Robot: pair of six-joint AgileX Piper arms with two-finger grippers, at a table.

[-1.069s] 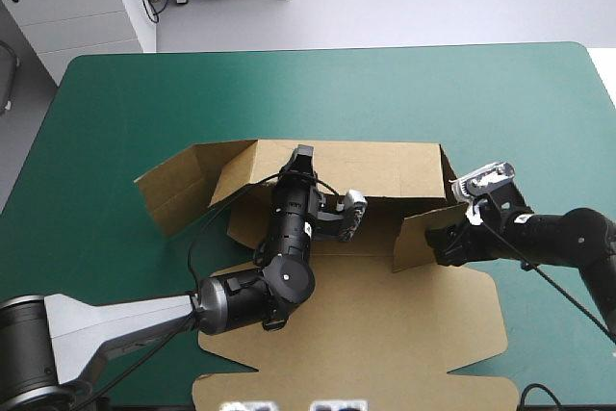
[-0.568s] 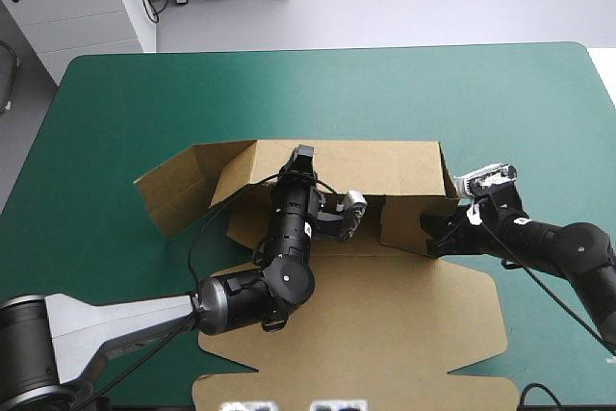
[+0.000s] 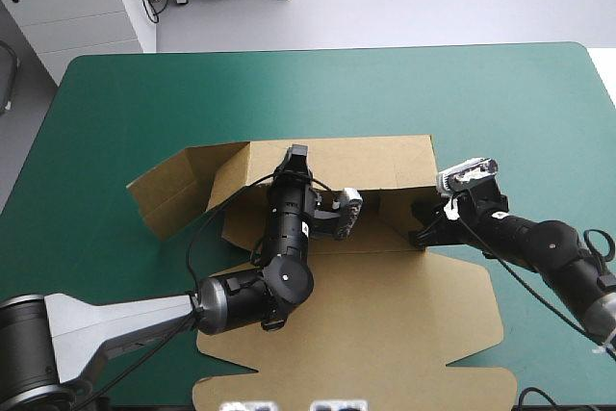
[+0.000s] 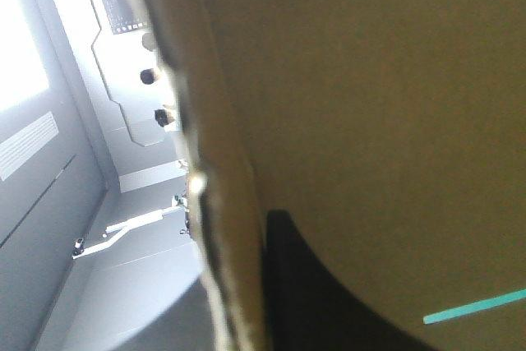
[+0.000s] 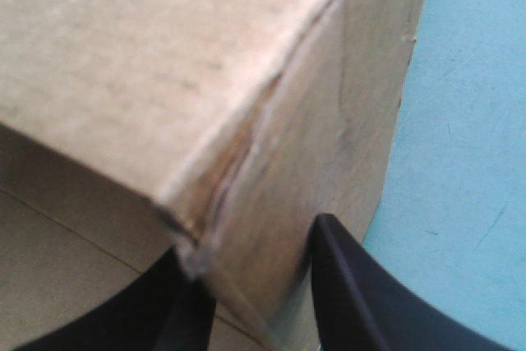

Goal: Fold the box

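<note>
Our right end effector (image 3: 421, 226) is closing on the upright end flap (image 3: 393, 218) of the partly raised brown cardboard box (image 3: 385, 334) on the teal-green bench (image 3: 481, 93), and the box's long axis runs leftward from it to our left end effector (image 3: 296, 153) at the rear wall (image 3: 366, 163), which grips it.

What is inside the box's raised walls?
The left tool, clamped on the back wall of the box; the right tool is closing on the right wall. The floor under the left tool is covered.
</note>
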